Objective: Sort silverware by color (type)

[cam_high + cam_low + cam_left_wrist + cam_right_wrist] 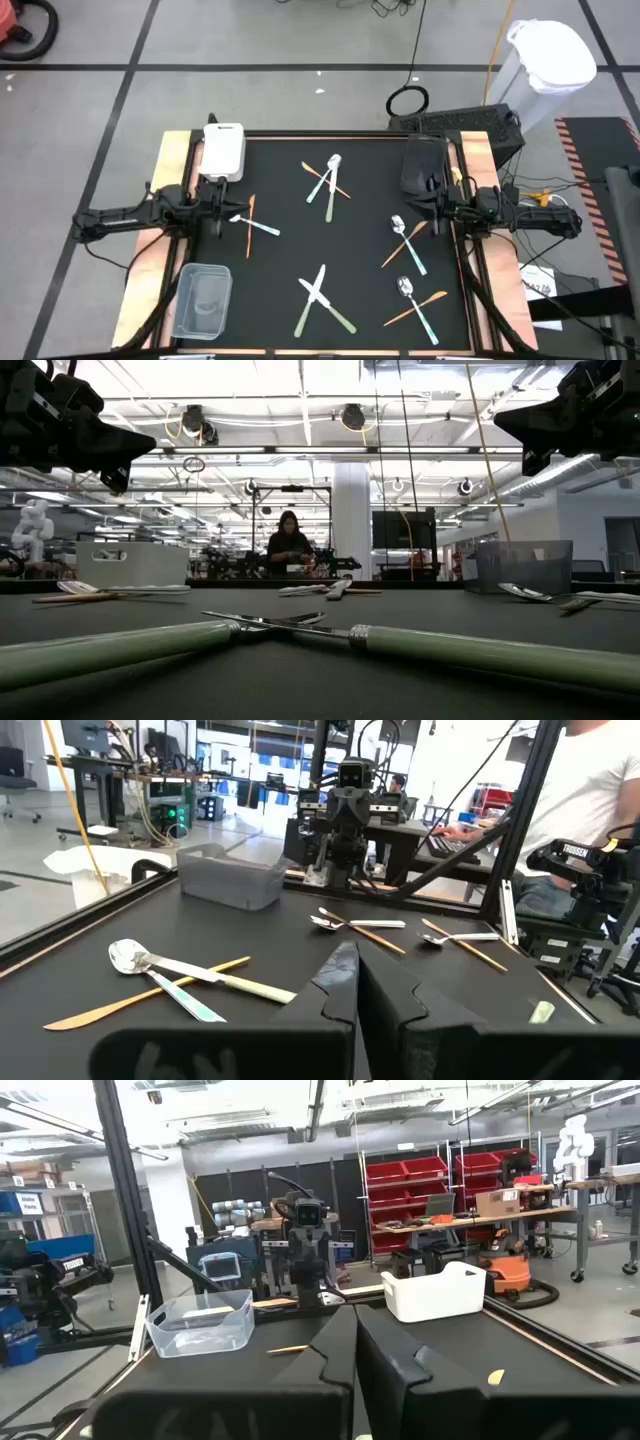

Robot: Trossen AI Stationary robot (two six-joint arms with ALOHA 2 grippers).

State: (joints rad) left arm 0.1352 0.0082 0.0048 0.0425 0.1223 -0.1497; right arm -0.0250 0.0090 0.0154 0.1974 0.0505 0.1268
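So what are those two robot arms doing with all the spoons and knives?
Nothing is being held right now. The left claw and right claw are both shut, waiting at the table's sides. The silverware lies in little crossed piles on the black mat, like the green-handled knives near the front. The white bin, clear bin and dark bin hold none yet.

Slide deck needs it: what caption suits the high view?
Both arms parked at the black table's side edges, scattered orange, green-handled and blue-handled silverware unsorted between white, clear and dark bins.
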